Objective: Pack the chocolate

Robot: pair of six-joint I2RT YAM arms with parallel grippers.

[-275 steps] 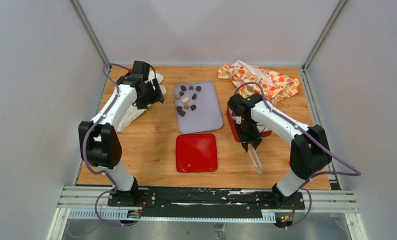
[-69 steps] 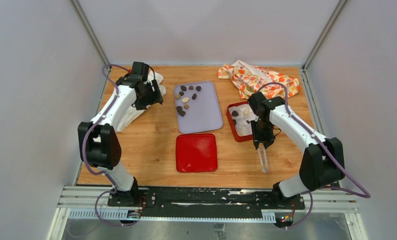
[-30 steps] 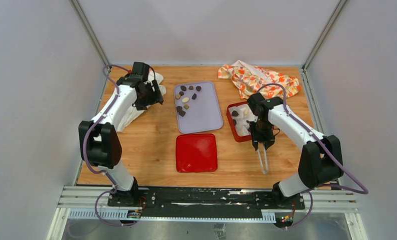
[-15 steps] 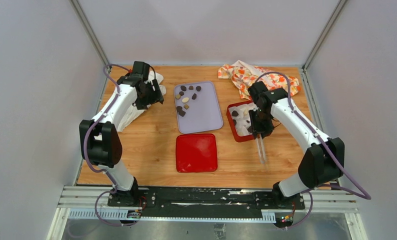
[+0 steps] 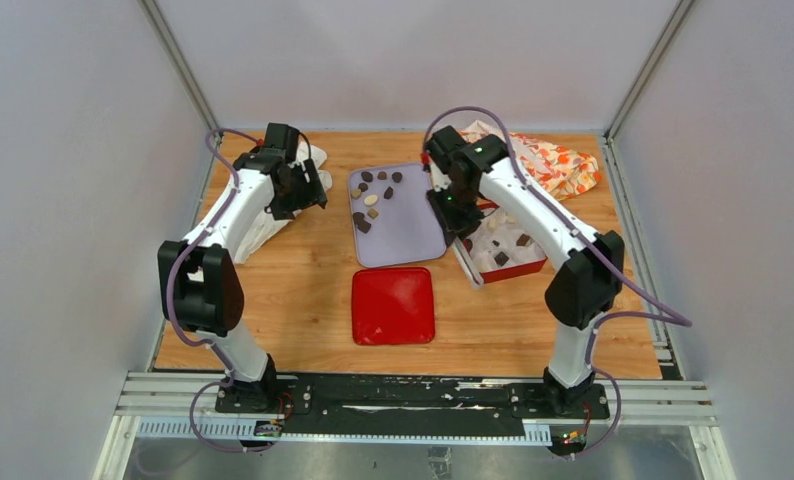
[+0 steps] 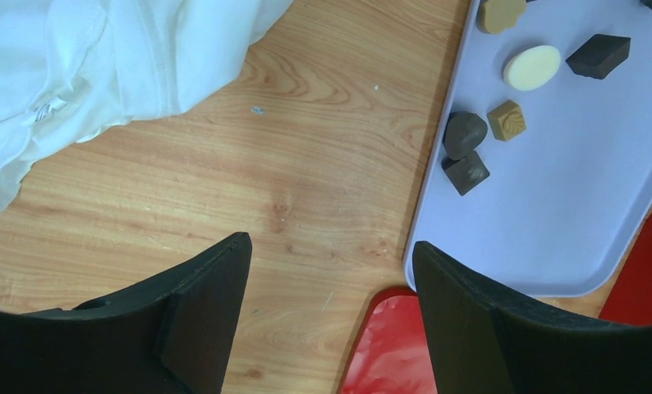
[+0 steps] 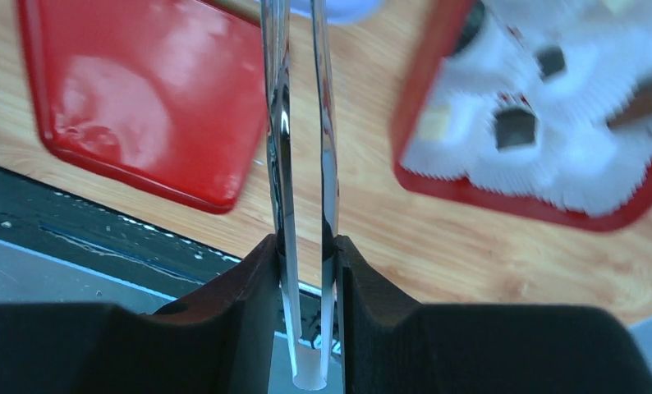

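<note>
**Bench contents, non-target items**

The wooden table [image 5: 303, 300] carries a lavender tray [image 5: 405, 245] at centre-far. A flat red lid [image 5: 393, 305] lies just near of it, with a small gap between. A red box [image 5: 513, 272], lined with white crinkled paper cups [image 5: 493, 245], sits just right of the tray, skewed to the table edge. A white cloth [image 6: 101, 66] is bunched far left and an orange-patterned cloth [image 5: 558, 165] far right. The clear tongs [image 7: 275, 148] show blades narrowly apart, between lid and box.

Wood-grain table [image 6: 306, 164]; glossy red lid [image 7: 142, 98]; matt lavender tray [image 6: 569, 205]; matt chocolate [image 6: 464, 133]; clear tongs [image 7: 275, 98].
</note>
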